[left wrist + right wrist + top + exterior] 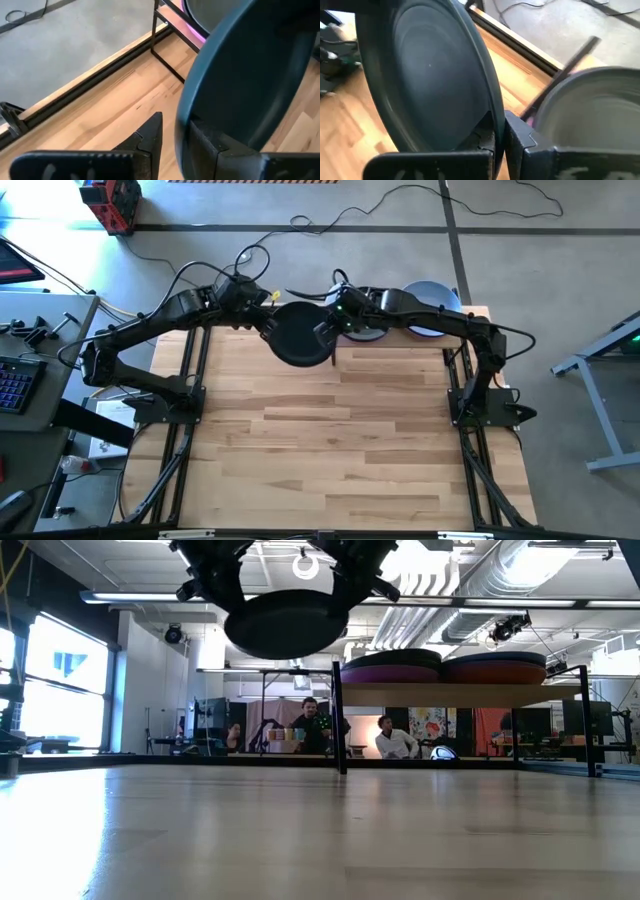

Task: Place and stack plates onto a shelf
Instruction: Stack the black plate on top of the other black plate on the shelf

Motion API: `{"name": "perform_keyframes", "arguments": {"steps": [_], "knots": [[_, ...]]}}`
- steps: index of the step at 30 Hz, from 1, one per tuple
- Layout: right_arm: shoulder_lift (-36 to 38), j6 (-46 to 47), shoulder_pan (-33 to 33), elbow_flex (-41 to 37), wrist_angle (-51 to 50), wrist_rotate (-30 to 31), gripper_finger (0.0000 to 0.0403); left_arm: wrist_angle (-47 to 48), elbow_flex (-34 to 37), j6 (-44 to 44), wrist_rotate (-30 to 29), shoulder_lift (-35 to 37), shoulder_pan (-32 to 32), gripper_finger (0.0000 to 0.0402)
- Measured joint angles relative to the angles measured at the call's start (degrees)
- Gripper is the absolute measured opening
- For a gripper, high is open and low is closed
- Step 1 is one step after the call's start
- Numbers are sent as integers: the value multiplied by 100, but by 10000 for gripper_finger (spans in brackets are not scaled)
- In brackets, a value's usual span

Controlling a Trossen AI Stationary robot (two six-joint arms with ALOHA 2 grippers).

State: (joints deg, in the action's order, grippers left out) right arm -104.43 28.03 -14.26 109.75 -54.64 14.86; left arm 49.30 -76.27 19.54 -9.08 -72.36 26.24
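I saw bare wood-plank table (330, 450) nearest me, nothing on it up front. Mid-table toward the far edge, a dark grey plate (301, 335) hung in the air between both arms, well above the table in the low view (283, 625).

Right end effector (499, 131) was clamped together on the plate's rim (490, 107); in its wrist view the rim sat pinched between the two fingers, plate (425, 75) tilted up on edge. From above, the right end effector (328, 332) met the plate at its right side.

Left end effector (169, 137) was at the plate's left side (268, 323), fingers apart. One finger (210, 147) lay against the plate (250, 75); the other finger (150, 137) stood off the rim with a gap showing. So only a loose, open hold there.

Just beyond and to the right, the shelf (450, 694) stood at the far table edge on thin black rods. On it, a purple plate (390, 672) under a dark one, and beside it an orange-red plate (495, 671) under another dark one. Overhead, a pale blue-grey plate (432, 300) topped the right stack.

Far behind, people (395, 740) were in the room.
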Motion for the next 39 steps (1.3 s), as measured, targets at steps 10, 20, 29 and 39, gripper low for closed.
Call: {"name": "perform_keyframes", "arguments": {"steps": [10, 20, 29, 39], "knots": [[412, 44, -217, 0, -542, 141, 0, -1291, 4, -207, -72, 40, 0, 64], [735, 18, -605, 0, -1162, 37, 0, -1923, 0, -306, -30, 96, -2, 63], [1120, -166, -1874, 2, -1307, -1447, 0, -1916, 0, -371, 128, 96, -9, 63], [1021, -834, -3047, 2, -1925, -3212, 0, -1582, 0, -371, 127, 94, -9, 63]]}}
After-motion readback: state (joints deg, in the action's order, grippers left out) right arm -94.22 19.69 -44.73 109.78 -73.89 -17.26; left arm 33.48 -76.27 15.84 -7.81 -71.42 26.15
